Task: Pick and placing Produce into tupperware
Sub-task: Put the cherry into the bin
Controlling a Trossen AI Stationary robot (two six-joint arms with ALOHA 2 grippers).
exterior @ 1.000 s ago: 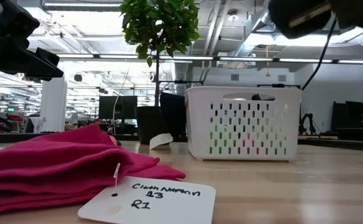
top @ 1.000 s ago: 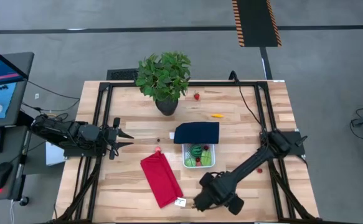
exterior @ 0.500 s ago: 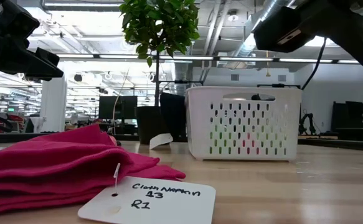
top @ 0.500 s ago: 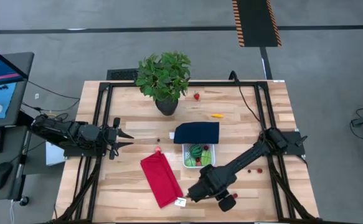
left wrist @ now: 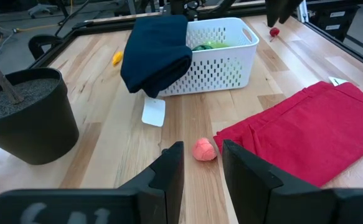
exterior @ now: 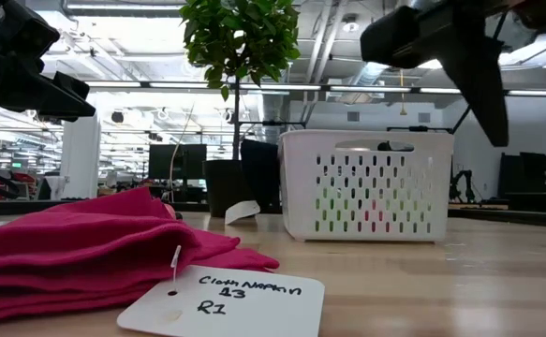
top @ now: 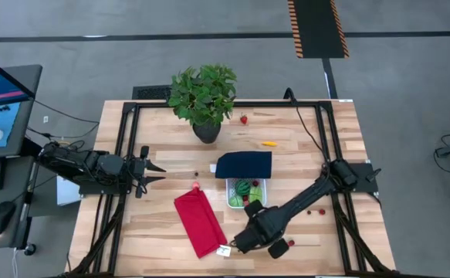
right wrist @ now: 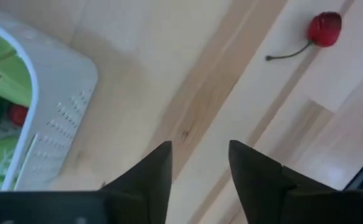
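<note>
Both grippers' jaws parted and empty, right gripper (right wrist: 197, 171) near the tupperware (right wrist: 56, 109).

The white perforated tupperware (top: 246, 193) sat upright near the table's middle, holding green produce (top: 243, 188) and a red piece (top: 247, 200). A folded navy cloth (top: 244, 164) rested against the far side of the tupperware. Beyond the cloth lay an orange elongated piece (top: 268, 144) and a strawberry (top: 244, 120). A pink-red piece (left wrist: 204, 150) lay left of the tupperware; cherries (top: 316, 211) lay to its right.
</note>
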